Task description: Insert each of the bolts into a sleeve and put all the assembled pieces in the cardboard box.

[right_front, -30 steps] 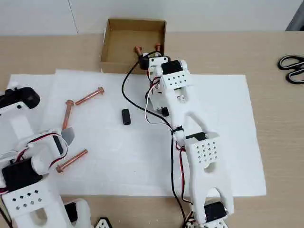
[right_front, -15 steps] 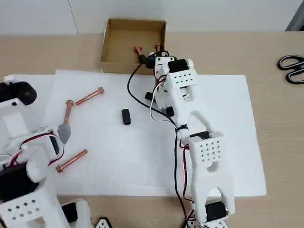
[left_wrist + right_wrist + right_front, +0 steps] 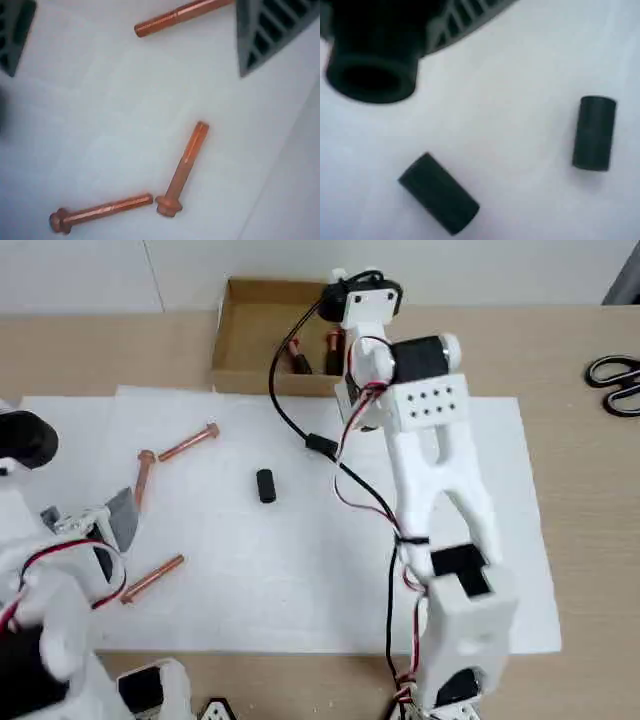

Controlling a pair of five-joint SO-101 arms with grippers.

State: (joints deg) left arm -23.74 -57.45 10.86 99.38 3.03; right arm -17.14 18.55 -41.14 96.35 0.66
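Three copper bolts lie loose on the white foam sheet [image 3: 300, 570]: one [image 3: 188, 443], a second [image 3: 143, 480] and a third [image 3: 152, 578]. A black sleeve [image 3: 265, 485] lies mid-sheet. The cardboard box [image 3: 250, 300] at the back holds two bolted pieces [image 3: 296, 357] [image 3: 332, 341]. My left gripper [image 3: 125, 60] hangs open above the bolts [image 3: 182, 170] [image 3: 100, 212] [image 3: 182, 15]; its grey finger [image 3: 118, 520] is near the sheet's left side. The right arm's wrist [image 3: 362, 300] sits over the box's right wall. The right wrist view has a black sleeve [image 3: 370, 67] against the grey finger [image 3: 465, 15], above two lying sleeves [image 3: 440, 195] [image 3: 594, 132].
Scissors [image 3: 615, 385] lie at the table's far right edge. A black cable [image 3: 300, 425] loops from the right arm across the sheet near the lone sleeve. The right arm's white body [image 3: 440, 470] spans the sheet's right half.
The right arm has risen and swung back, its wrist now over the box's right wall. The left arm has drawn back toward the lower left. The loose bolts and the sleeve have not moved.
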